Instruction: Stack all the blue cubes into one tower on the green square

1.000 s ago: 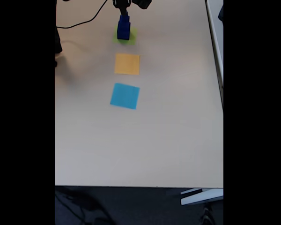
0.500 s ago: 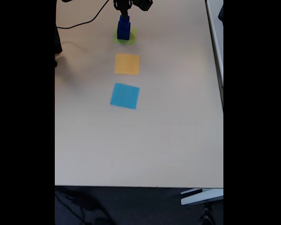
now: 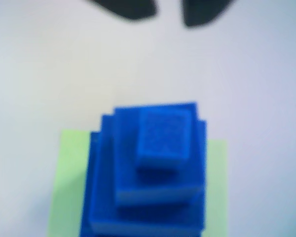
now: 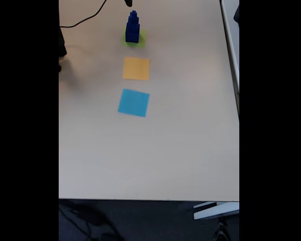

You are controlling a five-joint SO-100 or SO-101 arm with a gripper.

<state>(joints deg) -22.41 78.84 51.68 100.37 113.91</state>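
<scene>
On the pale surface (image 4: 180,140) in the fixed view, three flat coloured squares lie in a column. The orange square (image 4: 136,68) sits in the middle, the light-blue square (image 4: 133,102) at 6 o'clock from it, and the green square (image 4: 134,37) at 12 o'clock from it, near the far edge. The three are apart from one another, with bare surface between them. A black cable (image 4: 85,20) curves across the surface at about 9 to 10 o'clock from the green square, well clear of it. Nothing lies between the squares or beside the tower.

The blue cubes (image 4: 132,27) stand stacked as one tower on the green square. In the wrist view the tower (image 3: 153,168) is seen from above as stepped layers, largest at the bottom and smallest on top, resting on the green square (image 3: 69,182), whose edges show at 9 o'clock and 3 o'clock of the stack.

The jaws (image 3: 167,12) appear in the wrist view as two dark blurred tips at 12 o'clock of the tower, with a gap between them, holding nothing and touching no cube.
</scene>
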